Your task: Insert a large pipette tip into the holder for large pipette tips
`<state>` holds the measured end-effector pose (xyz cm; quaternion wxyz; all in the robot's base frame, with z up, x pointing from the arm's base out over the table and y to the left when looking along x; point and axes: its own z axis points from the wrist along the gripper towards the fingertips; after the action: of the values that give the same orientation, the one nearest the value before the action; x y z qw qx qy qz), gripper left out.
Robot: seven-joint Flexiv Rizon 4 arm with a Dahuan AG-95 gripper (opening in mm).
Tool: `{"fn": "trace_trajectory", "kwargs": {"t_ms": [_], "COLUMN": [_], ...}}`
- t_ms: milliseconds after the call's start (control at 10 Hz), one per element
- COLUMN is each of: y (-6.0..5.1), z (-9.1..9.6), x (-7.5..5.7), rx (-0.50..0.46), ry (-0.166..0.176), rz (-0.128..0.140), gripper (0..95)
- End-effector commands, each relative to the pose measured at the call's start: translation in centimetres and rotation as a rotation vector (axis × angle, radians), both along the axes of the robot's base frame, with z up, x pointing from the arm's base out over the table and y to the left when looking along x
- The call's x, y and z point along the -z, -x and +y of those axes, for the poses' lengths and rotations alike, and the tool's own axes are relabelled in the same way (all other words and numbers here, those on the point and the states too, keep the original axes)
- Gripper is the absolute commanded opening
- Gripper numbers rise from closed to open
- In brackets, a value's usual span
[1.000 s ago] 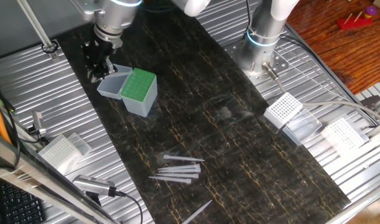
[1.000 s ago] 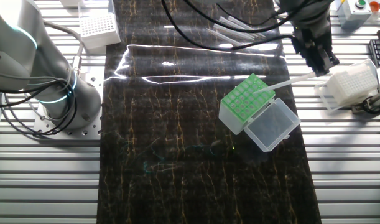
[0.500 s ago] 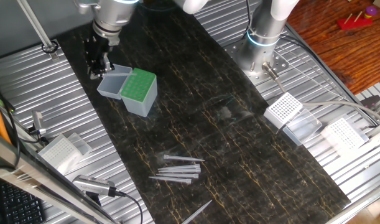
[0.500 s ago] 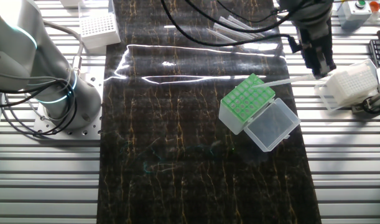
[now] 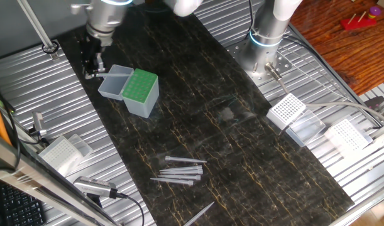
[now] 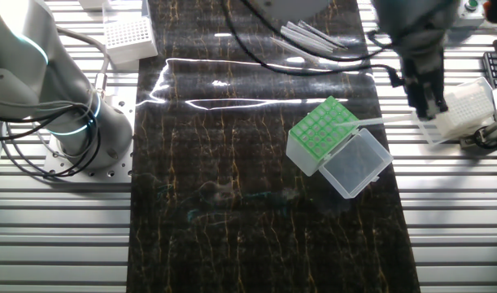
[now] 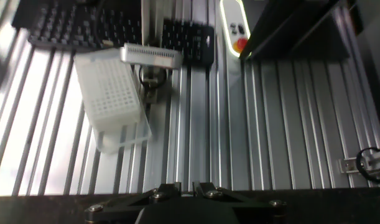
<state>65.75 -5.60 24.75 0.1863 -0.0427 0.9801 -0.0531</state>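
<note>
Far left in the other fixed view: idle arm base, with a white rack at its 1 o'clock, off the mat.
Mid-mat: holder, green top up. Its clear lid is flipped open flat at 4 o'clock.
Loose tips lie at 12 o'clock of the holder, near the mat's far edge.
The tip runs nearly level out from the holder's 3 o'clock side. Thin end is at the green top's corner, fat end at the gripper. Can't tell if the thin end touches the top. It is not seated in any hole.
Gripper is clamped on the tip's fat end, off the mat's edge at 3 o'clock of the holder. Just right of it is a second white rack.
Hand view: fingers are nearly together at 6 o'clock. The tip itself isn't visible there. The second rack sits at 10 o'clock, with a keyboard beyond it.
One fixed view: gripper is at 10 o'clock of the holder, beside the lid. The loose tips are at 5 o'clock, well apart.
</note>
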Motion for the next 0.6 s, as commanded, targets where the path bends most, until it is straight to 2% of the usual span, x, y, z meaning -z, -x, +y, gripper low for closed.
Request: {"fn": "trace_trajectory", "kwargs": {"t_ms": [100,200,300,500,600], "y": [0.04,0.01,0.04,-0.07,-0.13], "z": [-0.37,-0.61,-0.73,-0.91,-0.96], "x": [0.17,0.33,0.41,0.56,0.62], "rx": [0.008,0.010,0.005,0.000,-0.007], "ry": [0.000,-0.015,-0.012,-0.006,0.011], "rz": [0.048,0.076,0.098,0.171,0.191], "gripper": [0.0,0.0,0.0,0.0,0.0]}}
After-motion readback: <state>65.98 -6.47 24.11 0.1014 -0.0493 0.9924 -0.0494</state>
